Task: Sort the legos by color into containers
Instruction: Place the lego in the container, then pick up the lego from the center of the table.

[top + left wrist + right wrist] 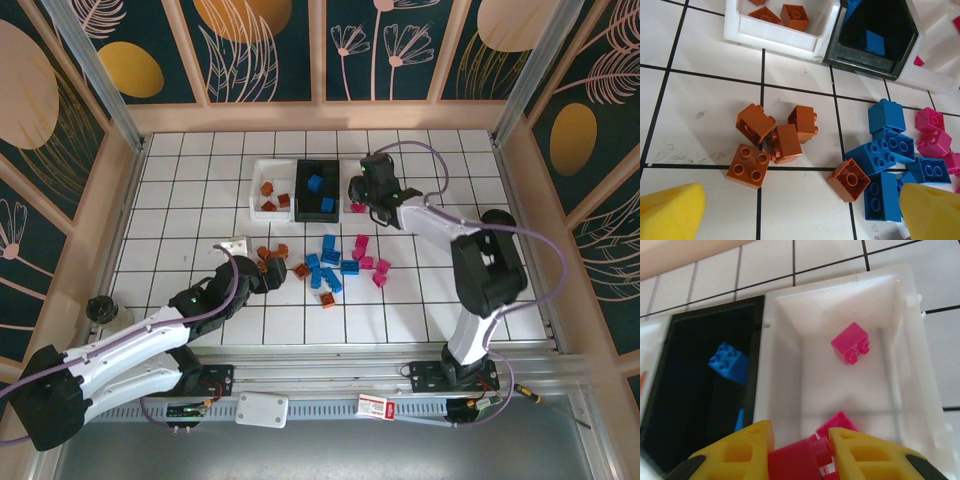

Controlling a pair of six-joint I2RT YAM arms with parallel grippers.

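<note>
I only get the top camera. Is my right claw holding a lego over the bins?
Observer: Yes. The right gripper is pinching a pink lego above the right white bin.
Operator: What's inside that bin?
Observer: Two more pink legos, one at the far end and one just under the held one.
Operator: And my left claw?
Observer: The left gripper is wide open above a cluster of four orange-brown legos.
</note>
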